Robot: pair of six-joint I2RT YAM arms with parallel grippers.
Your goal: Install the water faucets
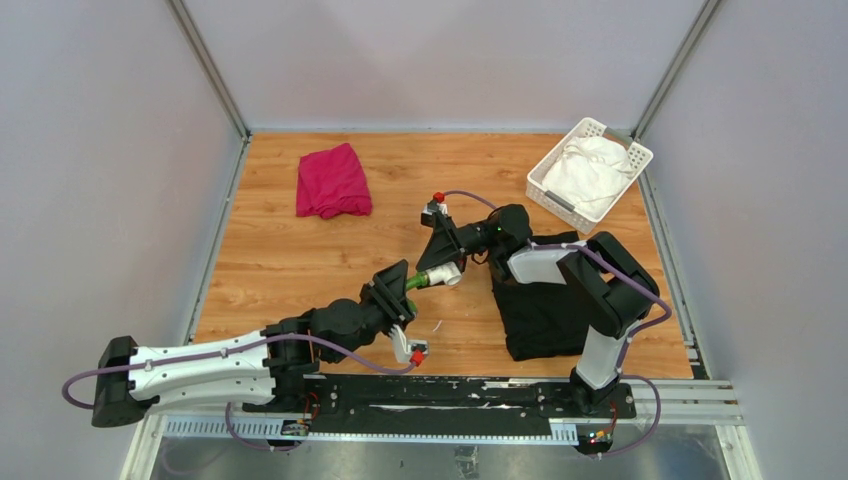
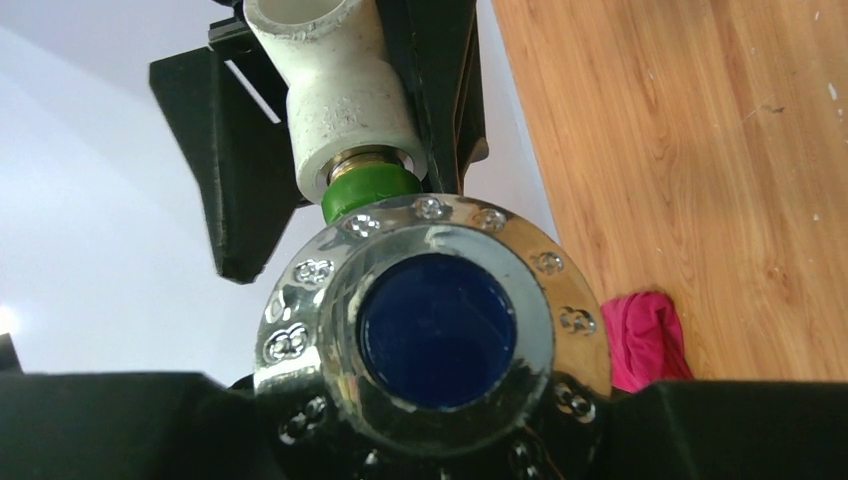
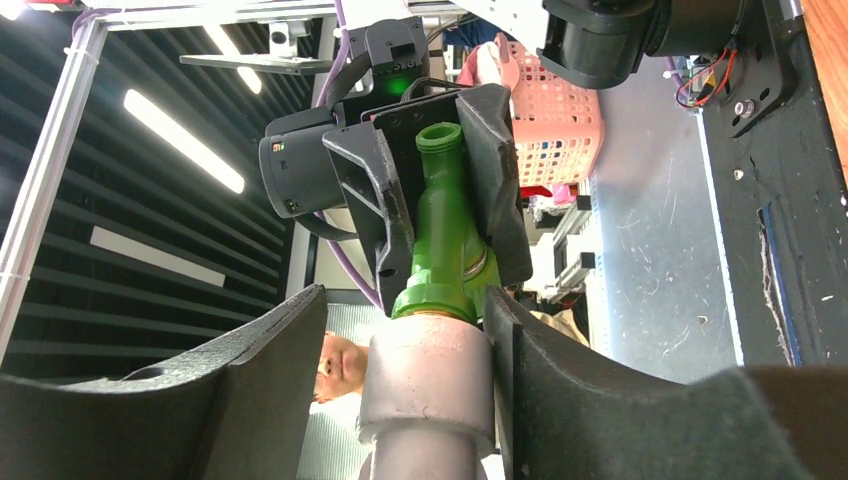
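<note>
From above, the left gripper [image 1: 406, 287] is pinching the green tap [image 1: 418, 281] over the middle of the desk [image 1: 280, 250]. The white fitting [image 1: 449, 273] is sitting on the tap's end, between the fingers of the right gripper [image 1: 443, 268]. Their common long axis is running straight from one gripper to the other.

In the left wrist view the tap's chrome knob [image 2: 437, 320] is facing the camera, with the fitting beyond it.

In the right wrist view the right fingers [image 3: 250, 390] are standing spread around the fitting, with a gap showing on one side.
</note>
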